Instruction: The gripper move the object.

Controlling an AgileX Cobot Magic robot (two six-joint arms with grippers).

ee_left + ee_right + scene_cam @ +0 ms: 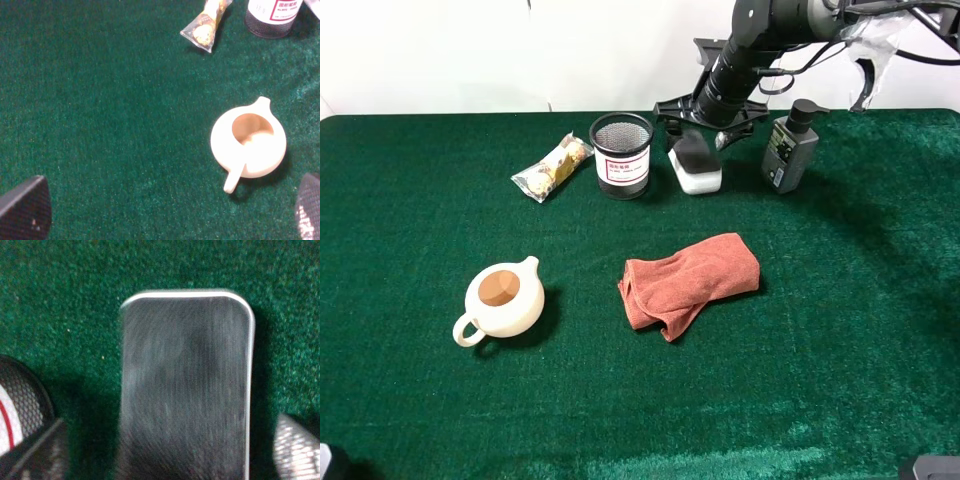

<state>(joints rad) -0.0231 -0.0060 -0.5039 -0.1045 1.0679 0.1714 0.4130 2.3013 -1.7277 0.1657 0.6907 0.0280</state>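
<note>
Right wrist view: my right gripper (pixel 165 455) straddles the board eraser (pixel 185 380), jaws spread. The eraser lies between mesh cup (pixel 622 155) and pump bottle (pixel 790 148). The left gripper (pixel 167 207) is likewise spread.

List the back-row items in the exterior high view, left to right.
From the left: snack packet → black mesh cup → board eraser → grey pump bottle.

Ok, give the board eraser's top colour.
Board eraser: dark grey top; clearest in right wrist view.
</note>
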